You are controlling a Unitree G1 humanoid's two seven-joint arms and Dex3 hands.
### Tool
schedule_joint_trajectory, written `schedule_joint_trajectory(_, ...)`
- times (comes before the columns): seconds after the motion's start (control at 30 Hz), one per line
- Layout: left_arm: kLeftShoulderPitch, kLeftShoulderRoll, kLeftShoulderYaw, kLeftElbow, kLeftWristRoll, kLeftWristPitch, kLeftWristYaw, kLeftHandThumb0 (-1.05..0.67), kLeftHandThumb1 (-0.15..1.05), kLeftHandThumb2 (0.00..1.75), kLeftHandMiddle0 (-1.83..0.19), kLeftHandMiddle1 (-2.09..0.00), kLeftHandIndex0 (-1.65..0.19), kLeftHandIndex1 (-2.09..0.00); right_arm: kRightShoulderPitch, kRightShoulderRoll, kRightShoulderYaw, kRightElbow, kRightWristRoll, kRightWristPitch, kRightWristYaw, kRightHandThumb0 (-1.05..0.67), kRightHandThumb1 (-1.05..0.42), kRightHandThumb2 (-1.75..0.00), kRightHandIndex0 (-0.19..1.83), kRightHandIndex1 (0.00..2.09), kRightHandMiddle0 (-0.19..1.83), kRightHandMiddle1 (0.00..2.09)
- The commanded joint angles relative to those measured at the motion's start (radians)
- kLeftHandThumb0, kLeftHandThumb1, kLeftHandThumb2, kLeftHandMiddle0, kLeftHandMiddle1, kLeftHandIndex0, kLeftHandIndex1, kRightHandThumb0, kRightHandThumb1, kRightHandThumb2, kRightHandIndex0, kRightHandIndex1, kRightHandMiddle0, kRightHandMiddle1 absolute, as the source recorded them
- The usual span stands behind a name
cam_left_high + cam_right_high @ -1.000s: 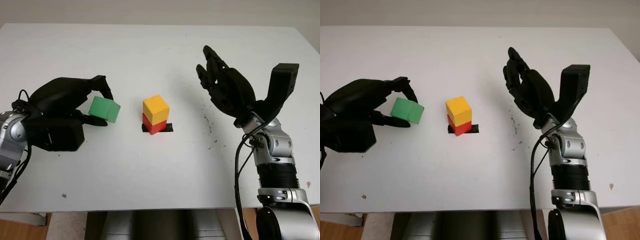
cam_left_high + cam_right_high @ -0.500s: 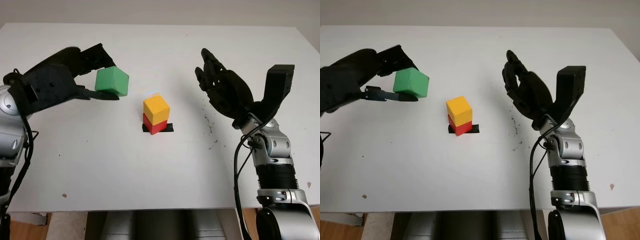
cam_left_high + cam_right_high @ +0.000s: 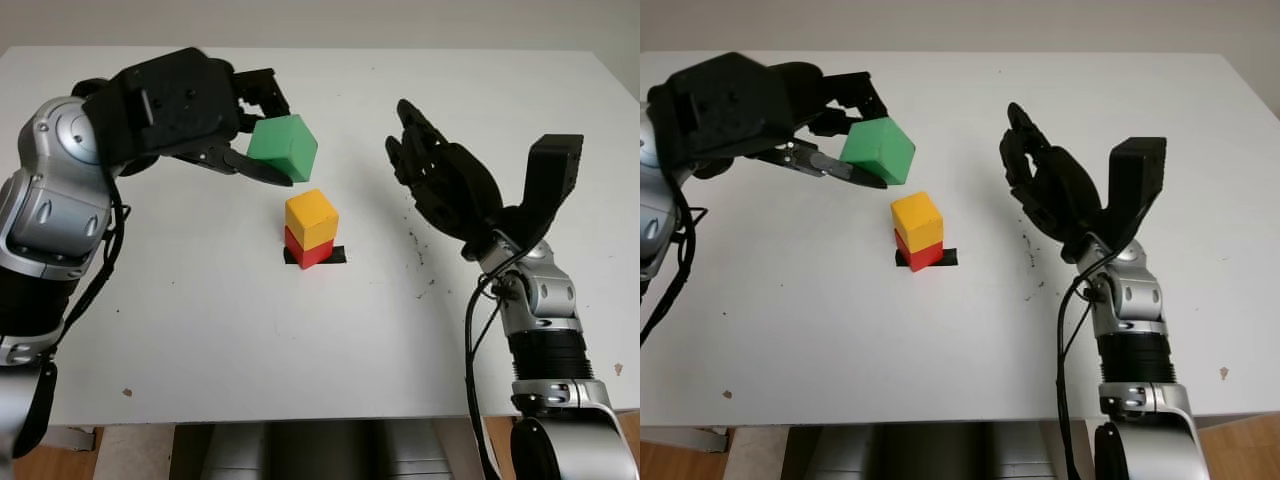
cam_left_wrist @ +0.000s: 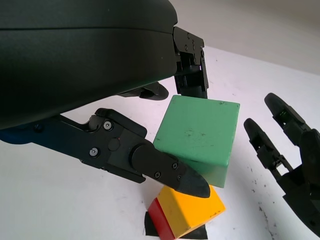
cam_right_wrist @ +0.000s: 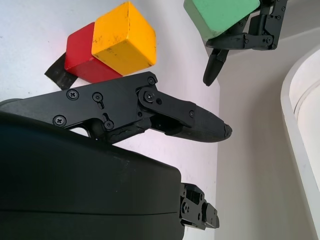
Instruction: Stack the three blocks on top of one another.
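Yellow block already sits on the red block at the middle of the white tabletop, over a scrap of black tape, so you have two of the three levels done. Your left robot hand grips the green block in the air, at about eleven o'clock from the pair and not yet touching it. What is left, as I judge it, is to bring the green block squarely over the yellow one, lower it and let go, while your right robot hand hangs open at three o'clock from the pair, well apart, holding nothing.
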Motion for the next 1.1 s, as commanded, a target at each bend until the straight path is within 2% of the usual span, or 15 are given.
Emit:
schedule_joint_trajectory(0.0,-0.064,-0.017,-0.018,0.031,0.003,-0.033,-0.022,-0.47,1.03,0.05,-0.35,-0.06,-0.31,-1.76,0.009,0.013,-0.009,-0.020,0.008,0.002,-0.017,-0.52,-1.05,-0.64,-0.19,0.00,-0.17,0.02)
schedule_joint_trajectory(0.3,-0.145,-0.056,-0.061,0.143,0.022,-0.164,-0.098,-0.45,1.02,0.05,-0.37,-0.07,-0.33,-1.82,0.020,0.024,-0.013,-0.017,0.019,0.004,-0.034,-0.52,-1.05,-0.61,-0.18,0.03,-0.14,0.05)
schedule_joint_trajectory(0.47,-0.156,-0.061,-0.074,0.171,0.059,-0.223,-0.108,-0.44,1.02,0.05,-0.37,-0.08,-0.27,-1.76,0.030,0.034,-0.020,-0.038,0.035,0.025,-0.059,-0.50,-1.05,-0.61,-0.16,0.04,-0.11,0.06)
schedule_joint_trajectory(0.8,-0.153,-0.043,-0.099,0.182,0.157,-0.363,-0.144,-0.45,1.01,0.05,-0.32,-0.05,-0.29,-1.64,0.043,0.035,-0.024,-0.057,0.031,0.039,-0.085,-0.50,-1.05,-0.59,-0.13,0.06,-0.08,0.08)
schedule_joint_trajectory(1.07,-0.171,-0.031,-0.089,0.316,0.157,-0.590,-0.148,-0.46,1.02,0.05,-0.21,-0.01,-0.27,-1.63,0.040,0.026,-0.023,-0.050,0.028,0.032,-0.071,-0.51,-1.05,-0.58,-0.13,0.06,-0.09,0.07)
